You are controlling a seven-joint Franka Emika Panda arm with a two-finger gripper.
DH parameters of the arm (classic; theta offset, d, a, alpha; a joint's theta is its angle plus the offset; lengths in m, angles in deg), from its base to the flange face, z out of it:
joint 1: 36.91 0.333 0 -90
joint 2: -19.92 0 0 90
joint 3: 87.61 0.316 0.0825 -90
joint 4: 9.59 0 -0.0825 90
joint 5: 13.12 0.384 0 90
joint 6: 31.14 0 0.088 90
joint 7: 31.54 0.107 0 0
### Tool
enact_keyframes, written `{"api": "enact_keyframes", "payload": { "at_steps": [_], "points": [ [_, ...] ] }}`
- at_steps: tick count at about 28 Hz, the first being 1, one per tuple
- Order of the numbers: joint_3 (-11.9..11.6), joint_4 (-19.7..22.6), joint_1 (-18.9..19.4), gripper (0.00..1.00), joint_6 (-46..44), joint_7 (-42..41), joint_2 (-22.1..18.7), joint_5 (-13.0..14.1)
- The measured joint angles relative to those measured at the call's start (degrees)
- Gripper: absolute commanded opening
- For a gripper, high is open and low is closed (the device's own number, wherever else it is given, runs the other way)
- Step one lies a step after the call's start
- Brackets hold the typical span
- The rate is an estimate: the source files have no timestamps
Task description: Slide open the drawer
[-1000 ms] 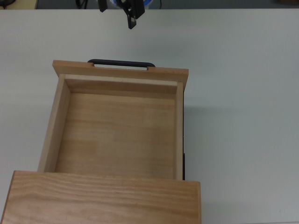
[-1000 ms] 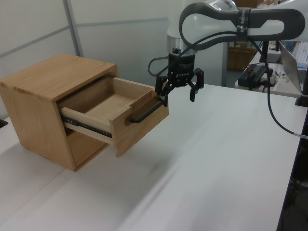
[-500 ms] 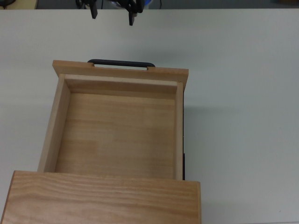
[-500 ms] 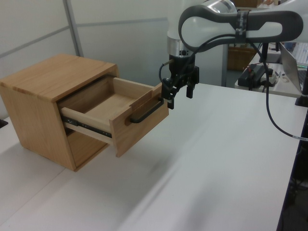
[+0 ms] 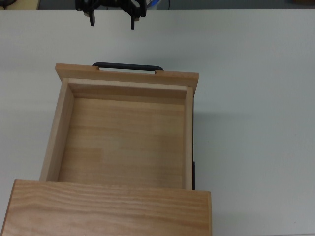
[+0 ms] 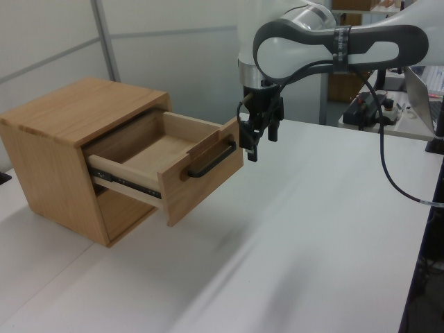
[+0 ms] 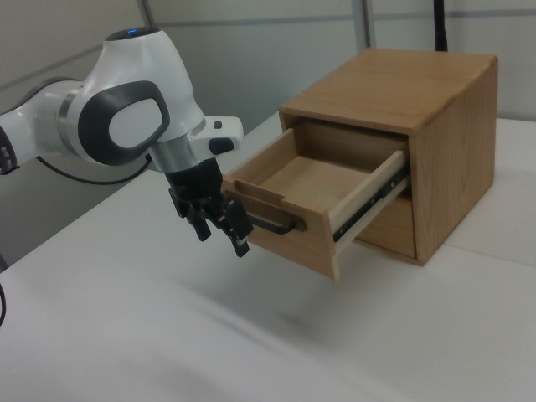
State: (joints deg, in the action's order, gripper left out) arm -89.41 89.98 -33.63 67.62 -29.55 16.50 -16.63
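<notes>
My gripper (image 5: 111,18) is hanging with jaws spread, empty, beyond the handle (image 5: 128,66); the left and right views are showing the drawer (image 7: 314,197) riding out on its rails.

A wide white table surface (image 6: 298,243) fills the lower and right part of the left view, and it carries a light-wood box-shaped cabinet (image 6: 52,163) at the middle left of the frame; the same cabinet stands at the upper right of the right view (image 7: 448,159), and its flat grained top panel (image 5: 108,209) lies along the bottom edge of the top view. Behind the table in the left view there is a pale grey wall panel with a thin metal post (image 6: 104,38) at the upper left. At the far right edge of the left view some dark equipment with cables (image 6: 374,107) rests on another desk, too small to tell more.
</notes>
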Motion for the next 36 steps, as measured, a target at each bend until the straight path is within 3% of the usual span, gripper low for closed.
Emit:
{"api": "enact_keyframes", "payload": {
  "at_steps": [11,25,36],
  "points": [
    [0.0,-0.7,0.0,1.00,-1.4,-3.1,1.3,-0.1],
    [-0.4,-8.7,-0.1,1.00,-8.2,-3.7,1.3,-0.2],
    [-0.1,-9.1,0.1,1.00,-9.1,-3.9,1.5,-0.5]
  ]
}}
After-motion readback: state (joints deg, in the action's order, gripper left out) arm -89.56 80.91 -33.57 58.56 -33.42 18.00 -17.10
